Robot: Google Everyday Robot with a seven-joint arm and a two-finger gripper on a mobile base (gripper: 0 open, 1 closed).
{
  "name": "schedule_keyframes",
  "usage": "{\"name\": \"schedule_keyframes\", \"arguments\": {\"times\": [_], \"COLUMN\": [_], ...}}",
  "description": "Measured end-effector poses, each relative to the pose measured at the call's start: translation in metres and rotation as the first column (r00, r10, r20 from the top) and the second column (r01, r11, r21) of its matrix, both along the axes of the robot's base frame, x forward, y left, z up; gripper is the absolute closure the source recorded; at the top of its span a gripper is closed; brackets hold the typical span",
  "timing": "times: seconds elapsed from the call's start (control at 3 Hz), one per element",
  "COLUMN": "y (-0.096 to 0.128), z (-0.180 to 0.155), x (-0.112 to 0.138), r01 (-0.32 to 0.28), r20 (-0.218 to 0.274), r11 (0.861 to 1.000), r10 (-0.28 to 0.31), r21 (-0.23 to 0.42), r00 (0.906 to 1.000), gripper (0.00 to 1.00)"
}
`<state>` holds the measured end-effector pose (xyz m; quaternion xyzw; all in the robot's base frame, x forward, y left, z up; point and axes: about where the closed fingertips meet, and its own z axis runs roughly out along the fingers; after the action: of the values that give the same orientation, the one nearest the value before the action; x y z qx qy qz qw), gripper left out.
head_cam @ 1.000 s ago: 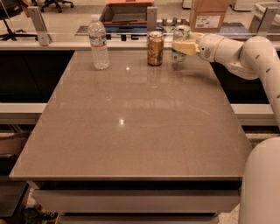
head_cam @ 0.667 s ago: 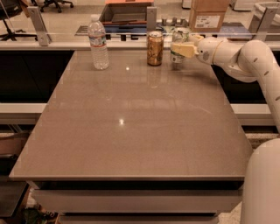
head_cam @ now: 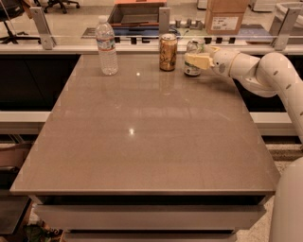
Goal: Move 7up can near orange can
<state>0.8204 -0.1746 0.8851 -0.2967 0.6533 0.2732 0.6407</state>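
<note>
The 7up can (head_cam: 192, 68), white and green with a silver top, stands upright at the far right of the table, a small gap to the right of the orange can (head_cam: 167, 52). My gripper (head_cam: 196, 60) reaches in from the right and its pale fingers (head_cam: 199, 61) are closed around the 7up can's middle. The can's base is at or just above the tabletop. The orange can is upright and untouched.
A clear plastic water bottle (head_cam: 107, 46) stands at the far left of the brown table (head_cam: 142, 142). My white arm (head_cam: 265, 71) spans the right side. A rail with posts, a cardboard box (head_cam: 226, 14) and a tray lie beyond the far edge.
The gripper with the 7up can has come down and slightly left, bringing the can low beside the orange can. The orange can and the bottle have not moved.
</note>
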Motion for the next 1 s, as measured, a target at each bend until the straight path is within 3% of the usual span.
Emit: {"name": "schedule_keyframes", "arguments": {"times": [1.0], "y": [0.0110], "z": [-0.0007], "x": [0.0017], "r01": [-0.015], "r20": [-0.002], "r11": [1.000], "r10": [0.015], "r21": [0.003], "r00": [0.9999], "gripper": [0.34]}}
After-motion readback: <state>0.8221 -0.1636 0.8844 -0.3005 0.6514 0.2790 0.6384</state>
